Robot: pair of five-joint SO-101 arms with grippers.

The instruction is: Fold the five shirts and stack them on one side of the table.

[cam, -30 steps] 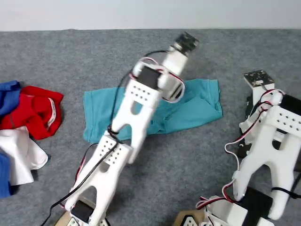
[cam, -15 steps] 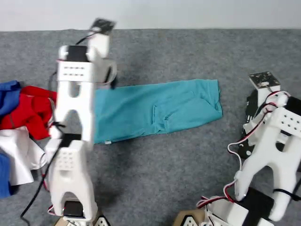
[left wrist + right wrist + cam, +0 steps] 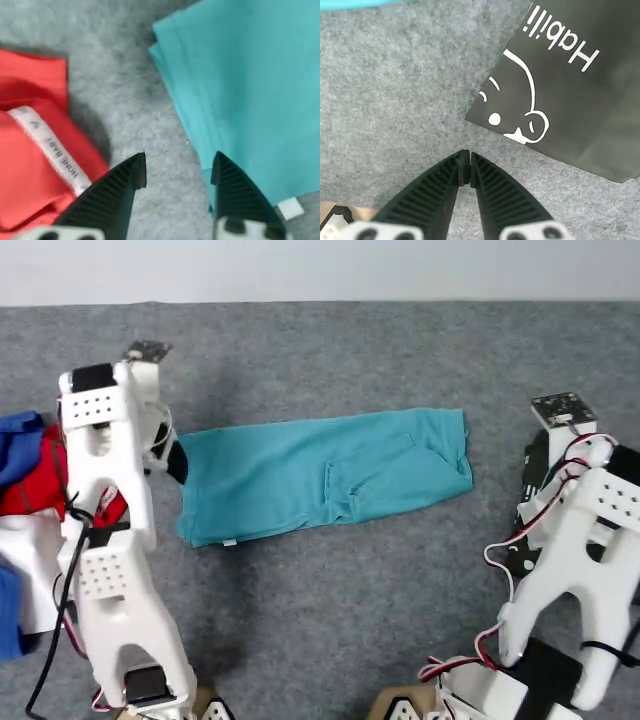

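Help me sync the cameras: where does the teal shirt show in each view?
High view: the teal shirt lies spread flat across the middle of the table.
Left wrist view: its layered edge lies by the open left gripper.
Right wrist view: a thin teal sliver at the picture's edge, beyond the right gripper.
Shared landmark: the red shirt, by the teal shirt's end in the high and left wrist views.

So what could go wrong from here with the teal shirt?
The open left end effector hangs over the gap between the teal shirt and the red shirt; closing slightly off could catch the red one. The teal edge is layered, so it may pinch only some layers and undo the fold.
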